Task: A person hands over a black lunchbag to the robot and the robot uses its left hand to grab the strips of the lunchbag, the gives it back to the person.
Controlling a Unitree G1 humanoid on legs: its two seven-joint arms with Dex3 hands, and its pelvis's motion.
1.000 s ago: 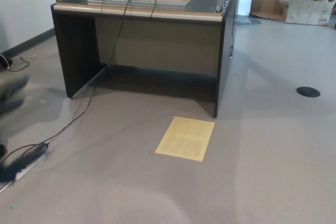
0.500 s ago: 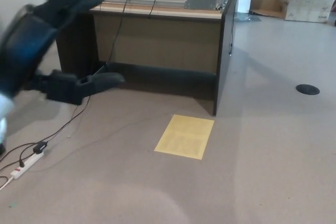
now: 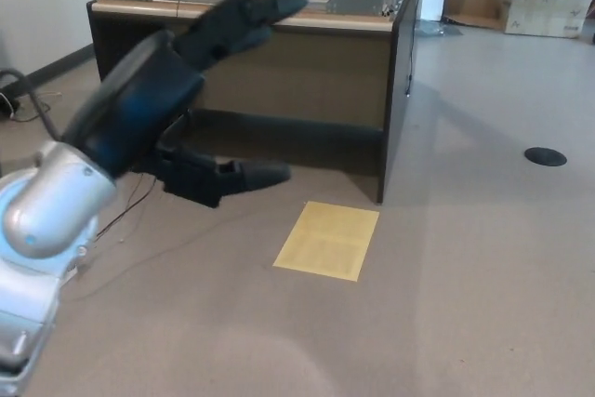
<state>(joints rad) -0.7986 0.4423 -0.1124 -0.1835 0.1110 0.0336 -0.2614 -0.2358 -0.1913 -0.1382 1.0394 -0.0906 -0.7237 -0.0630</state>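
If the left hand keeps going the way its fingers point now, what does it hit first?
Probably nothing soon: the open left hand points up-right toward the desk, which looks well beyond it; depth is unclear.

There's the left hand (image 3: 191, 90), matte black all over, built of thick, blocky segments. Its fingers (image 3: 256, 11) are long and chunky with rounded tips, and the thumb (image 3: 237, 177) below them is just as stout, tapering to a blunt point. Behind the hand sits a broad black palm housing with a faint bluish sheen. Further back comes the forearm (image 3: 46, 206), a smooth silver-grey shell, rounded and glossy, catching the room light.
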